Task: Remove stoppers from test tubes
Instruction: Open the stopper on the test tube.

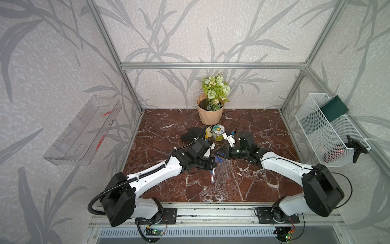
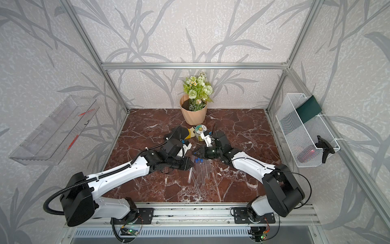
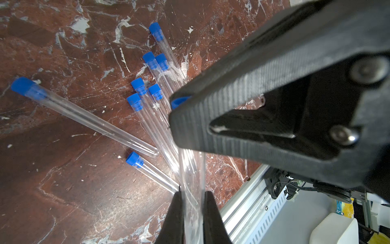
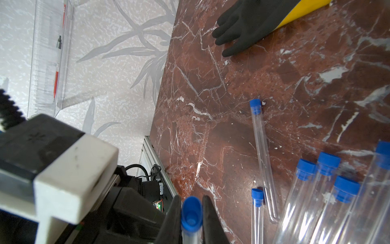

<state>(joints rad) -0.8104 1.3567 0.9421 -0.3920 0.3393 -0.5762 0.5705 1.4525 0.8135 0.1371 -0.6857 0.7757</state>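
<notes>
Scene: two robot arms meet at the centre of the frame in both top views, over a red marble tabletop (image 1: 160,135).
Left gripper (image 3: 193,194): clamped tight on the clear body of one test tube (image 3: 193,173); it sits just left of centre in a top view (image 1: 212,165).
Right gripper (image 4: 192,202): pinched closed on the blue stopper (image 4: 191,211) seated in that tube's mouth; in a top view it reaches in from the right, just above the left gripper (image 1: 217,152).
Held tube: lifted off the marble and tilted, its rounded end pointing toward the lower edge of the frame (image 1: 212,177).
Other test tubes (image 1: 222,171): lying loosely side by side on the marble just below the two grippers, lower centre of the frame; the left wrist view shows eight, each with a blue cap (image 3: 137,102) in place.
Behind: a black glove (image 1: 191,135), a small jar (image 1: 218,132) and a potted flower arrangement (image 1: 210,114), upper centre of the tabletop.
</notes>
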